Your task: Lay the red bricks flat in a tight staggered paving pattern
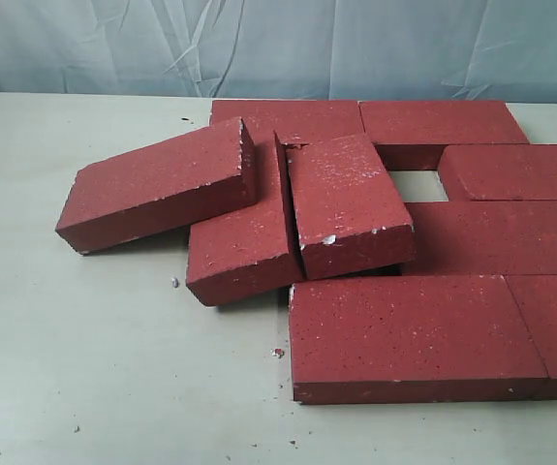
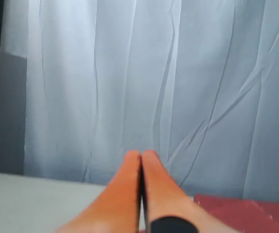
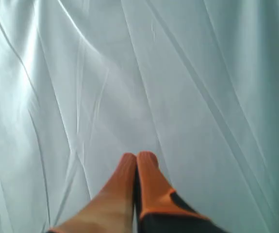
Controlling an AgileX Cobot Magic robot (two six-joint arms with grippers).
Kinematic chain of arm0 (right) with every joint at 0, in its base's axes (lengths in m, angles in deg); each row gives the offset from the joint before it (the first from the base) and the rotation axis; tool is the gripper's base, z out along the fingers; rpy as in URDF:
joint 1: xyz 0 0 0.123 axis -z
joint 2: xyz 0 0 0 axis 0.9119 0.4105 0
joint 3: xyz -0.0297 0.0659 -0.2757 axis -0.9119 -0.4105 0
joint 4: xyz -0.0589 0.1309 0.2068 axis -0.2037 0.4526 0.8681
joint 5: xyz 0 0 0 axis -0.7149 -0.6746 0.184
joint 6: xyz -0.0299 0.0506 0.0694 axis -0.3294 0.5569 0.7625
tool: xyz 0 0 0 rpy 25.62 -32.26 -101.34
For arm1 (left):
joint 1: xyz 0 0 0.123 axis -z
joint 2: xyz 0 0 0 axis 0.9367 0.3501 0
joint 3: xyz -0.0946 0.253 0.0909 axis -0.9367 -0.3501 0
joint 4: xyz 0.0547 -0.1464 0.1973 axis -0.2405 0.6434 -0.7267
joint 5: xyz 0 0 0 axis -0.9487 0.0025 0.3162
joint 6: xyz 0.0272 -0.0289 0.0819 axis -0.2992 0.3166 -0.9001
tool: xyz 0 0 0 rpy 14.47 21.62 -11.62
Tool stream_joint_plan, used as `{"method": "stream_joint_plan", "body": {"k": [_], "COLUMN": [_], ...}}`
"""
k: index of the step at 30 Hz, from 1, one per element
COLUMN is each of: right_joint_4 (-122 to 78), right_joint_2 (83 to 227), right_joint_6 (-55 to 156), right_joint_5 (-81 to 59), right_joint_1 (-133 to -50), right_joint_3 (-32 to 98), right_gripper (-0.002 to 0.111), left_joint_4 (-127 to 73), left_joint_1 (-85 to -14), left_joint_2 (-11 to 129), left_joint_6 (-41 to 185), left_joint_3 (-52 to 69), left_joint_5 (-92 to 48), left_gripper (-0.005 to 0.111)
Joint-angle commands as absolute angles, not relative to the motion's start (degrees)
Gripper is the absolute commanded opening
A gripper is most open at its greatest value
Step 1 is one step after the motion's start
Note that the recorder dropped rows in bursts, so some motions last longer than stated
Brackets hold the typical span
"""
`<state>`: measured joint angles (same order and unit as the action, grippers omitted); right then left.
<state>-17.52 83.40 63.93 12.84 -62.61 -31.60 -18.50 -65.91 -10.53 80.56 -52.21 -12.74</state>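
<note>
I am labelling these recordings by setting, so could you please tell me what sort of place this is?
Probably an indoor test bench, not a real paving site: the red bricks lie on a pale tabletop, some tilted, and a wrinkled white sheet hangs behind it.

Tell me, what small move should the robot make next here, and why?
Probably bring the left gripper down toward the leftmost brick, opening it on the way. Both it and the right gripper are shut and point at the curtain. That brick lies tilted at the pile's left edge, apart from the flat-laid bricks, with nothing on top of it.
</note>
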Motion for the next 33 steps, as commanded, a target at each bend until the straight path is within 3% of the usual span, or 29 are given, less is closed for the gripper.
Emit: {"method": "stream_joint_plan", "body": {"k": [1, 11, 25, 33], "right_joint_4": [-18.3, -31.6, -43.3, -47.5], "right_joint_2": [85.9, 107.5, 135.9, 148.8], "right_joint_6": [65.1, 65.0, 66.0, 67.6], "right_joint_5": [17.7, 17.6, 10.1, 4.5], "right_joint_1": [-62.4, -62.4, -62.4, -62.4], "right_joint_3": [-29.1, -15.6, 0.4, 6.3], "right_gripper": [-0.001, -0.001, -0.001, -0.001], "left_joint_4": [-18.7, -18.8, -32.1, -40.0], "left_joint_1": [-66.0, -66.0, -66.0, -66.0], "left_joint_2": [-10.8, -1.3, 32.1, 49.2], "left_joint_6": [81.4, 81.4, 81.3, 81.6], "left_joint_3": [-52.4, -46.4, -30.1, -19.0], "left_joint_5": [0.3, 4.2, 9.7, 0.5], "left_gripper": [0.0, 0.0, 0.0, 0.0]}}
